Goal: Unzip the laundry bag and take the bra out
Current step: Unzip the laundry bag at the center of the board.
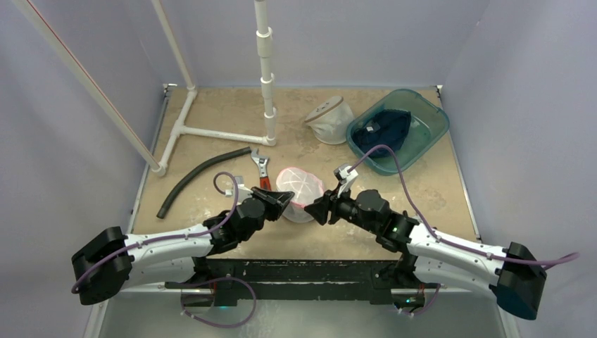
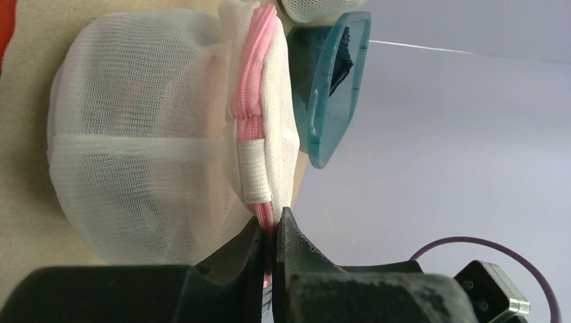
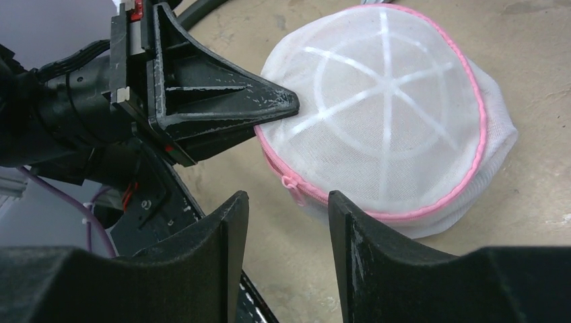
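The laundry bag is a white mesh dome with a pink zipper around its rim, lying zipped at the table's middle. My left gripper is shut on the pink zipper band at the bag's left edge; its fingers also show in the right wrist view. My right gripper stands open just in front of the bag. The pink zipper pull hangs a little beyond its fingertips, untouched. The bra is hidden inside the mesh.
A teal bin holding dark cloth stands at the back right, with a second white mesh bag beside it. A red-handled wrench, a black hose and a white pipe frame lie to the left.
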Robot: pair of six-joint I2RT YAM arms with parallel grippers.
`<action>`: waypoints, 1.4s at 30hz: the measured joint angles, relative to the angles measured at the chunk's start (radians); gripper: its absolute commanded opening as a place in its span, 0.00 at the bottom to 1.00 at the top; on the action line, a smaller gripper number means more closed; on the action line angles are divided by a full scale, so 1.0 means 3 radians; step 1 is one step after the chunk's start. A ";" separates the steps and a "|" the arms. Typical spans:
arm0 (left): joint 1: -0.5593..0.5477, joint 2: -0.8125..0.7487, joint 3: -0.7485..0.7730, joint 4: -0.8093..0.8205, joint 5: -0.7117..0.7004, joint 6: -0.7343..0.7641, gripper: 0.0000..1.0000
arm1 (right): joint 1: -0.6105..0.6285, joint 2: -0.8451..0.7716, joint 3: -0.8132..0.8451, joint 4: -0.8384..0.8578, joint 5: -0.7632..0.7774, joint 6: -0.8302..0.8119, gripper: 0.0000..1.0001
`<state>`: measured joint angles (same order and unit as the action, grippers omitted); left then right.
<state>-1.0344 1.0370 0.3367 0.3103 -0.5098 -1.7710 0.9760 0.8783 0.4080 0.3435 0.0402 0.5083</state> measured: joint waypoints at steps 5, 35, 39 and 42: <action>0.0000 -0.0047 0.0001 -0.0145 -0.0050 -0.0075 0.00 | 0.0000 0.0175 -0.0008 0.0066 0.0000 0.0079 0.44; 0.0000 -0.0113 0.0052 -0.0361 -0.0071 -0.0088 0.00 | 0.0000 0.0637 -0.0084 0.0495 -0.0257 0.0472 0.41; 0.0000 -0.0111 0.0057 -0.0354 -0.0065 -0.0085 0.00 | 0.0000 0.0689 -0.0084 0.0568 -0.0231 0.0521 0.35; 0.0000 -0.0111 0.0064 -0.0340 -0.0061 -0.0084 0.00 | 0.0000 0.0753 -0.0084 0.0624 -0.0191 0.0551 0.34</action>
<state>-1.0344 1.0039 0.3557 0.2085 -0.5282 -1.7962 0.9760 1.1042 0.3828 0.5308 -0.0170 0.6735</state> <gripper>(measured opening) 0.031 0.352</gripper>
